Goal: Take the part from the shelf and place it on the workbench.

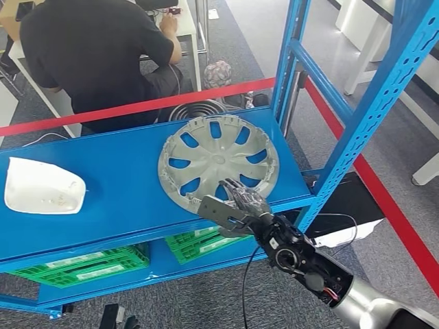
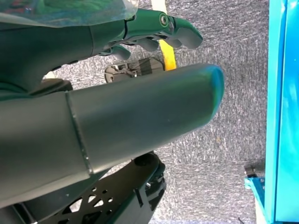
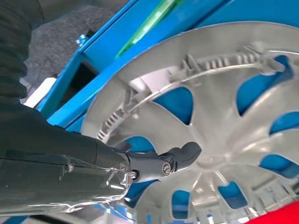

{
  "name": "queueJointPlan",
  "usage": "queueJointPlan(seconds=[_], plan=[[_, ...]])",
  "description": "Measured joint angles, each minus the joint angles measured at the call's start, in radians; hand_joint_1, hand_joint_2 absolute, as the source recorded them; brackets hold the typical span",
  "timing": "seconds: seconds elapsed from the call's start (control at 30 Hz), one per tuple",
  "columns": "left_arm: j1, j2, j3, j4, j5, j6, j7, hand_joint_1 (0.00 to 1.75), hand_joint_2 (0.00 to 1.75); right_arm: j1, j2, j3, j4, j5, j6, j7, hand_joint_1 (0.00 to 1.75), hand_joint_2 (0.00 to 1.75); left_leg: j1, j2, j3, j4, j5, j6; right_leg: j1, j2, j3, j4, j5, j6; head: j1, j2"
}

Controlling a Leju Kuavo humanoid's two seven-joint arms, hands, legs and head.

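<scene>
setting: blue shelf (image 1: 103, 199) on grey carpet, a person seated beyond it.
head view: right hand (image 1: 241, 205) reaches the wheel cover (image 1: 217, 161); fingers over its near rim, grasp unclear.
left wrist view: left hand (image 2: 141, 93) hangs over carpet, grasping nothing.
right wrist view: fingertips (image 3: 183, 154) just above the cover's spokes.
progress: cover lies flat on the shelf, not lifted; pickup and placing remain.

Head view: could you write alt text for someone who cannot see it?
The robot's right hand reaches over the near edge of a silver wheel cover lying flat on a blue shelf. A white curved part lies further left on the shelf, and a person in black sits behind it.
</scene>
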Motion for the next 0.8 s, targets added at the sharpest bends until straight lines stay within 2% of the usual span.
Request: queueJointPlan(seconds=[0.37,0.8], plan=[[0.003,-0.005,-0.008,0.000,0.018,0.000,0.001,0.00,0.00,0.006,-0.009,0.004,0.024,0.090,0.025,0.060,0.00,1.75,0.000,0.000,0.000,0.000,0.000,0.000,0.000,0.000,0.000,0.000,0.000,0.000,0.000,0.000],[0.006,-0.011,-0.008,0.000,0.020,0.000,0.001,0.00,0.00,0.015,-0.024,0.004,0.025,0.097,0.037,0.068,0.00,1.75,0.000,0.000,0.000,0.000,0.000,0.000,0.000,0.000,0.000,0.000,0.000,0.000,0.000,0.000]])
